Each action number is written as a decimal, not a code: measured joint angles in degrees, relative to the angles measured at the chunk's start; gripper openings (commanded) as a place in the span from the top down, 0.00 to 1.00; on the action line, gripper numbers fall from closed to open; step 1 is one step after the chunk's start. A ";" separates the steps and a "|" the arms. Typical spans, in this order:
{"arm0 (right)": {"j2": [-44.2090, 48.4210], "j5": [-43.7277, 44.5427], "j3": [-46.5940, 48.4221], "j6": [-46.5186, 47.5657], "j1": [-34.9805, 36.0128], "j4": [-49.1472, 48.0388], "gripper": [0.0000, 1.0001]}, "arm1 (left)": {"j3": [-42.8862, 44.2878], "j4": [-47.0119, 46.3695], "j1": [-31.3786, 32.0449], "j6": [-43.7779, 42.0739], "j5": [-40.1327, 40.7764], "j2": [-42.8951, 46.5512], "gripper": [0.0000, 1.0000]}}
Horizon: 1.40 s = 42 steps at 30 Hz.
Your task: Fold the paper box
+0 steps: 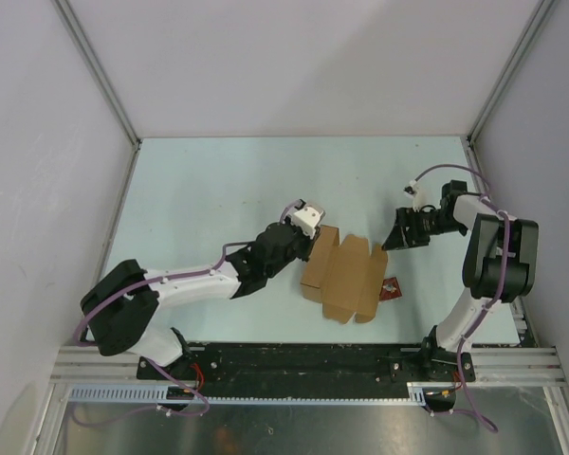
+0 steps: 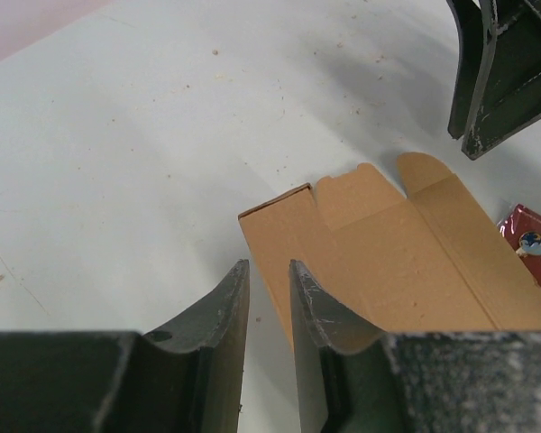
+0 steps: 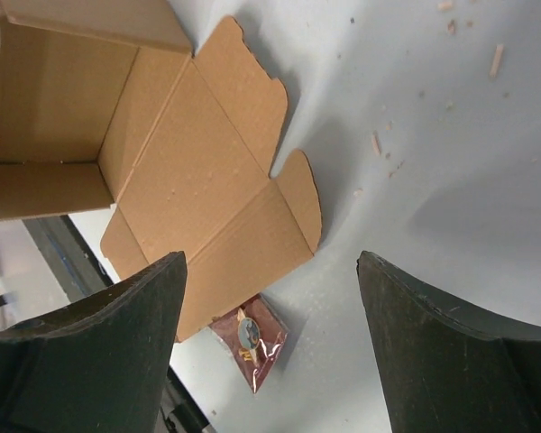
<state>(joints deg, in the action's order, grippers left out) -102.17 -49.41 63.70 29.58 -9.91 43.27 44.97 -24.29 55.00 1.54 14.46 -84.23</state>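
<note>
The left gripper (image 2: pixel 269 267) has its fingers drawn close, with only a thin slit between them. Pale tabletop shows through the slit, so it pinches nothing. It sits at the left edge of the paper box (image 1: pixel 346 275), one finger (image 2: pixel 320 329) overlapping the cardboard's corner in the wrist view. I can't tell whether it touches the cardboard.

The right gripper (image 3: pixel 270 262) is spread wide and empty, hanging just beyond the box's far right corner and clear of it.

The box lies on the table (image 1: pixel 218 190) between the two grippers, toward the near side. It is half formed. One end stands up as an open tray with its walls raised, while the lid panel and its rounded flaps lie flat towards the right gripper. A small red foil packet (image 3: pixel 251 338) lies right against the lid's right edge.
</note>
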 measured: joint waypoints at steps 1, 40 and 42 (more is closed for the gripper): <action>-0.66 -0.02 0.07 0.00 -0.09 0.55 0.19 | -0.28 0.04 0.00 0.02 0.00 0.00 0.71; -8.20 0.94 1.36 -6.80 3.91 -2.43 0.65 | -2.97 -1.01 0.00 0.00 1.11 1.01 0.71; -8.20 0.96 1.36 -6.51 3.91 -2.62 0.69 | -2.99 -1.01 0.00 0.00 1.40 1.03 0.71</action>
<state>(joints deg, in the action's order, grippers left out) -110.37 -48.45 65.06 23.07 -6.00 40.64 41.98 -25.30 55.00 1.54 15.86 -83.20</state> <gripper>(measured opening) 0.362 0.293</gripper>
